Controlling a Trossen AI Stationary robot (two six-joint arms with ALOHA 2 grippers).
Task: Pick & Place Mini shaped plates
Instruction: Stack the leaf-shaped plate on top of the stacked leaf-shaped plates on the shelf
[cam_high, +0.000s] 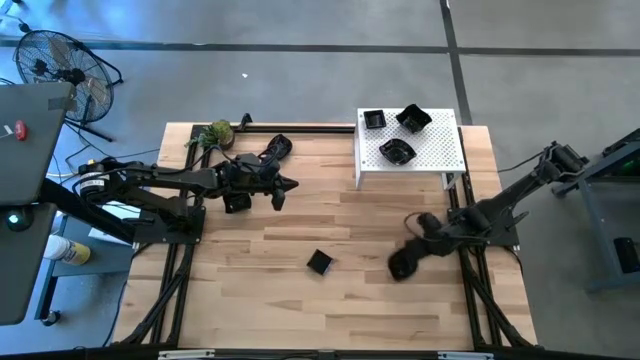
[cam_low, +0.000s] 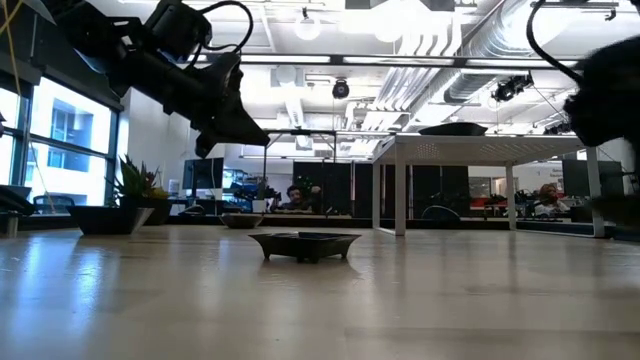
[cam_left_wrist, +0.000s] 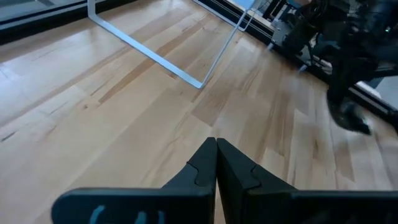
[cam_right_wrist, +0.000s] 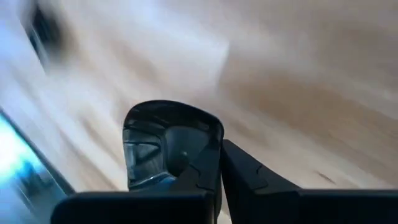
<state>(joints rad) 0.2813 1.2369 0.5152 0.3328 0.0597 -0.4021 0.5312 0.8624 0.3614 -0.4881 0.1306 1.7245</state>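
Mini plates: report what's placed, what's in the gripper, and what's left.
Done: three mini plates sit on the white perforated stand. In hand: the right gripper is shut on a glossy black plate. Left: one plate mid-table, others by the idle left gripper.

We count three black plates (cam_high: 398, 152) on the white rack (cam_high: 445, 150); a fourth (cam_high: 319, 262) lies alone on the wooden table (cam_high: 340, 300); a fifth (cam_right_wrist: 165, 146) is pinched in the right gripper (cam_right_wrist: 221, 158); a sixth and a seventh sit by the left arm; that makes seven plates; two arms, hence two grippers, the left gripper (cam_left_wrist: 216, 155) holding nothing; one green leafy ball (cam_high: 220, 132) at the table's far left corner; one rack; one floor fan (cam_high: 55, 65) off the table.
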